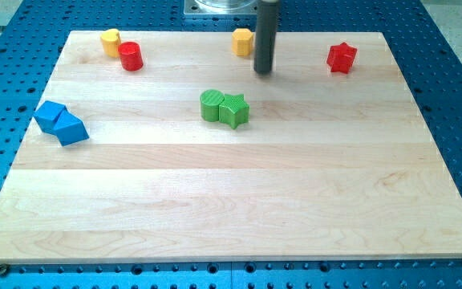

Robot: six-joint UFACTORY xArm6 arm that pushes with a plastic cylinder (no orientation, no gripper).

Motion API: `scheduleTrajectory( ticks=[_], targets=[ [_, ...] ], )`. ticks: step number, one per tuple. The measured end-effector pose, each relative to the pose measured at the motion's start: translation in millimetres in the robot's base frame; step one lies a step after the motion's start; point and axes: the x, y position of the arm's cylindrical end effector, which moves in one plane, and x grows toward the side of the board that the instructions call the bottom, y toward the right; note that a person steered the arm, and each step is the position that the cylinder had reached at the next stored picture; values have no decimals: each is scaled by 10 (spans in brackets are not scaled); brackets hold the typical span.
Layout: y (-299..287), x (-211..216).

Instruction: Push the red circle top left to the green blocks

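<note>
Gripperless dark rod, my tip (263, 71) well right of the red circular wooden block (131, 56), with green circle (212, 105) and green star (234, 110) just below-left.

Landmark: green pair, green circle (211, 105) touching green star (234, 110), near board (215, 209) centre; board below the pair open to the bottom edge; up-left of pair bare wood as far as red circle (131, 56), with a yellow block (111, 40) touching it on its far side; my tip (263, 71) stands just up-right of pair, beside another yellow block (242, 42); red star (342, 58) far up-right; two blue blocks (61, 123) far left, touching.
</note>
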Motion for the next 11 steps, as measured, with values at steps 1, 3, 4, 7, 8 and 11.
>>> scheduleTrajectory(
  ticks=[1, 3, 4, 7, 8, 11],
  targets=[
    [809, 28],
    [1011, -737],
    [986, -313],
    [-2273, -183],
    [-3323, -315],
    [-1470, -395]
  ],
)
